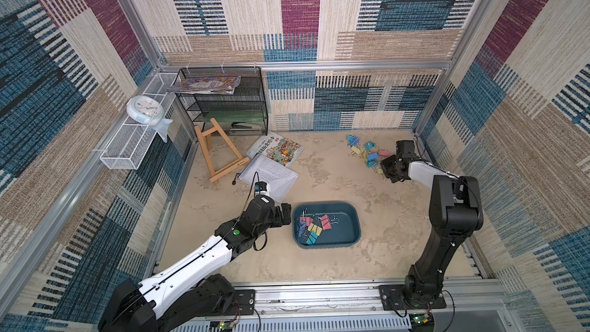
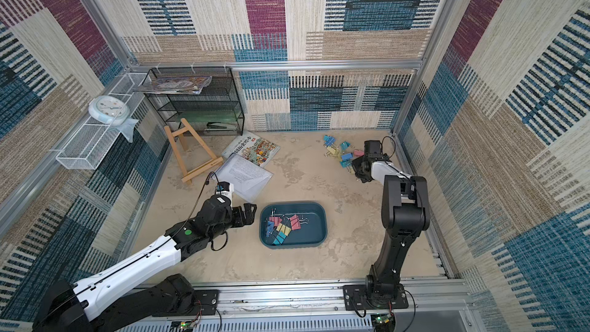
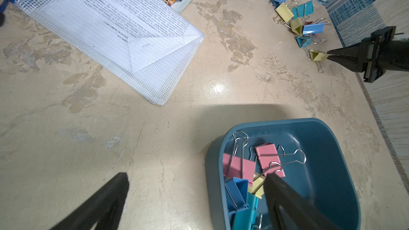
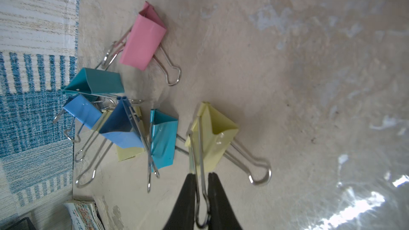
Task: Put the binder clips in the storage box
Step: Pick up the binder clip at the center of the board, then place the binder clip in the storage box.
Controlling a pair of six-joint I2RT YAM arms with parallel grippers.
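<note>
The dark teal storage box sits on the table near the front centre and holds several binder clips in pink, yellow and blue. More binder clips lie in a loose pile at the back right. At the pile's near end my right gripper is shut on the wire handle of a yellow clip that rests on the table. My left gripper hangs open and empty just left of the box.
A mesh document pouch and a picture book lie behind the left gripper. A wooden easel, a black mesh rack and a white wire tray with a clock stand at the back left. The right wall runs close by the pile.
</note>
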